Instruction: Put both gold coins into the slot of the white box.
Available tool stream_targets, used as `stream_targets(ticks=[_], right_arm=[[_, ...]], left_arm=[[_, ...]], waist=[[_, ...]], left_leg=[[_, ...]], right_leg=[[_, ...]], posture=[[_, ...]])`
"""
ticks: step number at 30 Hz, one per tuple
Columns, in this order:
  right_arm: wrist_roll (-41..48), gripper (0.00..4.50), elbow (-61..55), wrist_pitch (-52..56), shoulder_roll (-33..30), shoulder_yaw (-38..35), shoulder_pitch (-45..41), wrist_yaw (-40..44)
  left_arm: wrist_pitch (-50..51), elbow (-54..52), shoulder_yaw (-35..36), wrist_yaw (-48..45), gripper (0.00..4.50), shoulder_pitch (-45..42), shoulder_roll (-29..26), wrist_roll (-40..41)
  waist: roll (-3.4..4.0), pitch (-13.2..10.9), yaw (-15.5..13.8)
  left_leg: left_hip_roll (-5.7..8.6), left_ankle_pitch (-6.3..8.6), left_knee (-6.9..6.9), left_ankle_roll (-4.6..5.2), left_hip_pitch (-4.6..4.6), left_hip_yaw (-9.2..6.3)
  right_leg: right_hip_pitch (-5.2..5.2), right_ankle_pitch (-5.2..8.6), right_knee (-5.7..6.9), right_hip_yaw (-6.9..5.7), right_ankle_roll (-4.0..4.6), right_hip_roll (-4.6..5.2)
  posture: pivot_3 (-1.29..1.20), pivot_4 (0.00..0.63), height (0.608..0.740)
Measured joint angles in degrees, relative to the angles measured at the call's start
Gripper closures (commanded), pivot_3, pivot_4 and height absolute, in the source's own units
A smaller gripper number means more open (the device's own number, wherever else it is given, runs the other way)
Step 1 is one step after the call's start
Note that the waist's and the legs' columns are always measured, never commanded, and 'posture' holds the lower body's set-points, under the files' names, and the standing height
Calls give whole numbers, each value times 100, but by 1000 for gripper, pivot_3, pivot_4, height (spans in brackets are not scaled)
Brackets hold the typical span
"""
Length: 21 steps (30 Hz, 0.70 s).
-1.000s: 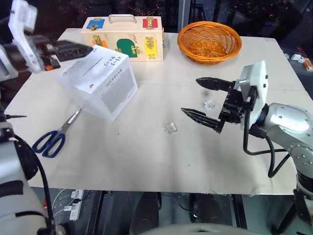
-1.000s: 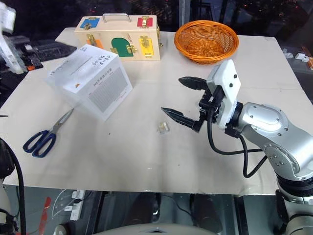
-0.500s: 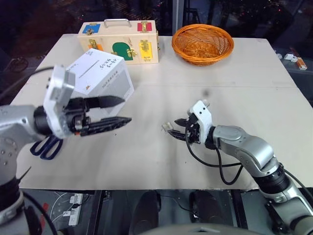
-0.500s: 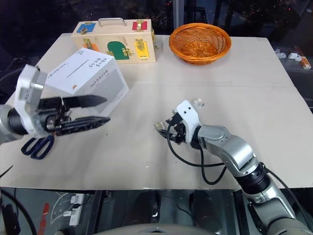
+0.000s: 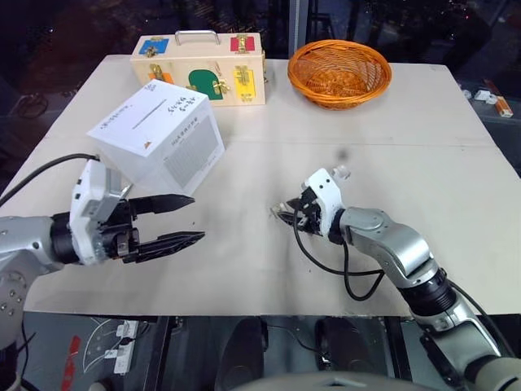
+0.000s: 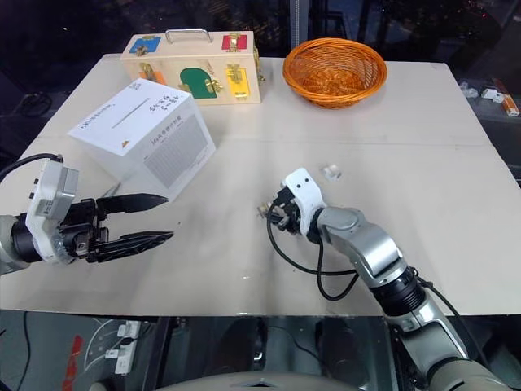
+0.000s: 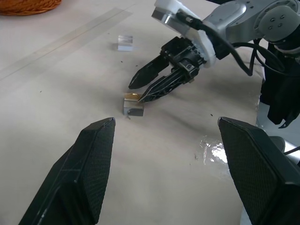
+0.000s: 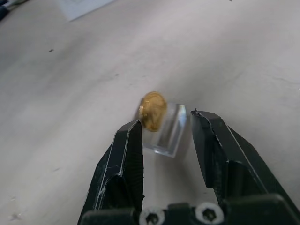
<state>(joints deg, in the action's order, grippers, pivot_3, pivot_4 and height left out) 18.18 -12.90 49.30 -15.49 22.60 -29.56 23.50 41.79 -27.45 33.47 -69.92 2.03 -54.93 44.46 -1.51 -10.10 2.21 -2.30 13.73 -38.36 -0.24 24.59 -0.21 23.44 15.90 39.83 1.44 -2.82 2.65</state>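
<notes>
At mid-table, the right gripper [image 8: 164, 136] straddles a gold coin [image 8: 153, 110] standing in a small clear block [image 8: 169, 132], jaws narrowly parted around it and not yet visibly clamped: the first pickup looks underway. The next move calls for a firm pinch, then a carry to the white box [image 5: 159, 134], well apart. The left gripper [image 5: 175, 220] hovers wide open, empty.

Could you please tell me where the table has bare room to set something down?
Free: the wide right side, below the basket and right of the right pincer; also the middle strip between the white box and that pincer. Crowded: the back left, where the wooden box and white box sit, and around the coin on its clear block.
</notes>
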Motion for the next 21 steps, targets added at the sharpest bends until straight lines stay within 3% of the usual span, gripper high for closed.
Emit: stream_targets(ticks=[2, 3, 12, 21], right_arm=[[-24, 4337, 6, -11, 32, -6, -4, 14], [-27, 4428, 5, -23, 41, -15, -17, 28], [-29, 4428, -25, 12, 19, -132, -26, 185], [1228, 4428, -1029, 287, -229, -1664, -112, 773]], left_arm=[[-14, 0, 0, 13, 926, 5, -6, 4], [-20, 0, 0, 19, 926, 9, -10, 5], [-9, 3, -34, 231, 926, -29, -29, 108], [1376, 343, -627, 1475, 926, -1403, 126, 1588]], waist=[[0, 0, 2], [0, 0, 2], [0, 0, 1], [1, -1, -34]], left_leg=[[0, 0, 1, 0, 0, 0], [0, 0, 1, 0, 0, -1], [0, 0, 0, 0, 0, -2], [1, 0, -1, 0, 3, -25]], right_leg=[[0, 0, 0, 0, 0, 0], [0, 0, 0, 0, 0, 0], [0, 0, 0, 0, 0, 0], [-2, -1, 0, -6, -2, 1]], posture=[[0, 150, 726], [0, 150, 726], [0, 150, 726], [0, 150, 726]])
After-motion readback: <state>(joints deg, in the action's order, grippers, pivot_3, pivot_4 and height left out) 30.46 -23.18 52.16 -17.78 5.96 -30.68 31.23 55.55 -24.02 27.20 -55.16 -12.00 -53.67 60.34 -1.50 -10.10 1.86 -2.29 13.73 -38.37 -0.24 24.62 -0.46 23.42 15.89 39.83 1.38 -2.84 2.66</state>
